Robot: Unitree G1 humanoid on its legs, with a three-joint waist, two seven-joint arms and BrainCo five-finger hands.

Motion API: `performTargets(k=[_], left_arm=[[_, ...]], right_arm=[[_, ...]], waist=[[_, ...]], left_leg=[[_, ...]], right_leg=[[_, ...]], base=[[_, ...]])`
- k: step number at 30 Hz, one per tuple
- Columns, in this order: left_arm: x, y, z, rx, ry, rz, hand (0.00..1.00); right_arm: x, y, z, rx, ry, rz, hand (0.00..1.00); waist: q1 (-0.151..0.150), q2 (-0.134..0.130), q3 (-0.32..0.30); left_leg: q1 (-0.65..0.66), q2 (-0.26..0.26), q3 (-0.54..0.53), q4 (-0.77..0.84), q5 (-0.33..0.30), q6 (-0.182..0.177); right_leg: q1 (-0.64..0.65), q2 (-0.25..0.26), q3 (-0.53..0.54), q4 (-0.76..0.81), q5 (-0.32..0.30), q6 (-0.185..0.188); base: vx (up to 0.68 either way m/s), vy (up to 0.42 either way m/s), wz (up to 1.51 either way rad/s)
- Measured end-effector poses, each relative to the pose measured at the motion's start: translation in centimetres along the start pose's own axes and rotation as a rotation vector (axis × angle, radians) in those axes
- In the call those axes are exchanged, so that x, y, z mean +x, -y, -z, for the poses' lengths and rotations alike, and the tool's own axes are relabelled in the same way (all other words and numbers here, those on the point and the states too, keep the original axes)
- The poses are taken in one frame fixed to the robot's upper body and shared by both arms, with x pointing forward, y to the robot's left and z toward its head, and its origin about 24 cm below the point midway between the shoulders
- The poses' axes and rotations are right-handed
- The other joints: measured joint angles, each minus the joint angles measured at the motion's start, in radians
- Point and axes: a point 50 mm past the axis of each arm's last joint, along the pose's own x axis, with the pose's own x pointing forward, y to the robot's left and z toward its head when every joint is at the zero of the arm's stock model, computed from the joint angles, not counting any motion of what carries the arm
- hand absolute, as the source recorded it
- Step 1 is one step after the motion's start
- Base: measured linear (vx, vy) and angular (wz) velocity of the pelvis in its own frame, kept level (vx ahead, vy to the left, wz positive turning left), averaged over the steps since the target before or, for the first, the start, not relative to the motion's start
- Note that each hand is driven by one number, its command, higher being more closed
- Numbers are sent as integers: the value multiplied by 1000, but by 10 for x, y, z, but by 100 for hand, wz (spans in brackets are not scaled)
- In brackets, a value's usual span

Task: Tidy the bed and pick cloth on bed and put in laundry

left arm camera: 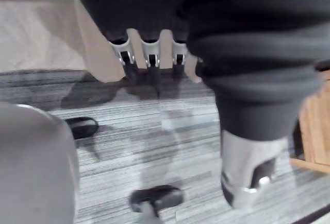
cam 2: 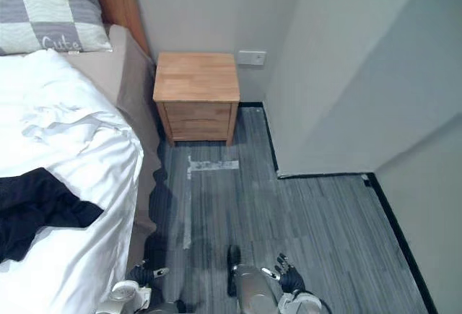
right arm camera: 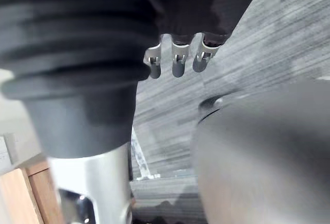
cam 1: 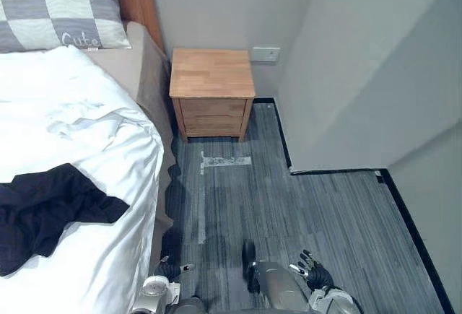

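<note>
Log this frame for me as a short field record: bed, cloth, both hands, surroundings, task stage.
bed: white duvet rumpled; checked pillow at the head
cloth: dark cloth crumpled on the duvet, near its floor-side edge, untouched
left hand: low beside the bed, fingers relaxed, empty
right hand: low over the grey floor, fingers relaxed, empty
surroundings: wooden nightstand by the bed's head
task stage: cloth not yet picked up

A bedroom: bed [cam 1: 86, 133], checked pillow [cam 1: 58, 7], wooden nightstand [cam 1: 212, 90].
</note>
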Motion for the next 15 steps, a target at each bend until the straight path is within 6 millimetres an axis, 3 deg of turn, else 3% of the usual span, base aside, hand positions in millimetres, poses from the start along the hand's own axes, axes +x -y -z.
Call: performTargets(k=[1,2,3,4,5,6,8,9,10,11,12,13,14,15], left_arm=[[-1,-4,5,-47,-5,-22,0],[-2,-5,7,-58,-7,-27,0],[-3,-3,9,-96,-1,-31,0],[-4,4,8,-133,15,-19,0],[-6,9,6,-174,36,-6,0],[-6,10,1,-176,60,6,0],[-7,9,-4,-184,88,17,0],[-8,10,-5,-191,105,24,0],[-10,14,-8,-203,127,37,0],[-11,15,-8,-199,134,43,0],[-11,12,-9,-186,142,42,0],[-11,8,-8,-180,140,44,0],[-11,6,-8,-177,133,41,0],[-10,4,-5,-175,115,37,0]], right_arm=[[-2,5,2,35,-10,30,0],[-3,8,4,44,-18,47,0],[-2,10,3,50,-20,60,0],[-2,13,-5,29,2,61,0],[2,12,-13,12,26,48,0],[5,9,-20,-6,48,36,0],[8,2,-38,-58,118,4,0],[7,-4,-57,-91,198,-24,0],[6,-8,-86,-148,304,-64,0],[6,-11,-98,-168,345,-83,0],[5,-14,-126,-217,422,-112,0],[4,-15,-150,-266,485,-131,0],[3,-17,-165,-299,523,-141,0],[0,-25,-199,-396,606,-166,0]], waist=[[5,2,-5],[5,8,-8],[9,26,-13],[14,71,-16],[23,93,-11],[36,98,-8],[50,72,-8],[50,63,-15],[51,68,-21],[51,69,-22],[55,56,-28],[62,35,-43],[68,25,-49],[69,12,-62]], left_leg=[[55,15,-16,15,-40,15],[61,22,-19,52,-40,15],[-13,55,-13,261,-34,9],[-130,117,-9,516,31,-35],[-231,175,4,714,149,-31],[-295,201,35,799,125,-41],[-340,184,152,712,87,-42],[-358,157,258,556,119,-40],[-384,130,393,374,236,-26],[-399,121,462,318,277,-9],[-414,101,617,255,293,52],[-413,68,713,214,272,88],[-409,50,741,190,263,102],[-400,11,763,131,257,116]], right_leg=[[4,-5,-18,84,68,-14],[3,-3,-33,126,84,-31],[21,-2,-67,176,98,-88],[63,30,-107,175,51,-134],[124,60,-129,137,25,-147],[197,67,-153,91,10,-156],[292,36,-206,32,2,-158],[341,25,-252,-2,-8,-160],[369,21,-324,-21,-30,-161],[380,23,-356,-26,-41,-164],[412,28,-425,-43,-64,-165],[435,29,-481,-54,-84,-166],[448,27,-505,-53,-99,-162],[459,21,-563,-27,-133,-147]], base=[[501,-261,51],[584,-368,59],[687,-454,53],[659,-455,59],[645,-394,56],[521,-291,52],[404,-264,59],[348,-288,108],[324,-268,122],[308,-203,157],[329,-152,160],[346,-143,160],[375,-121,154],[369,-94,122]])
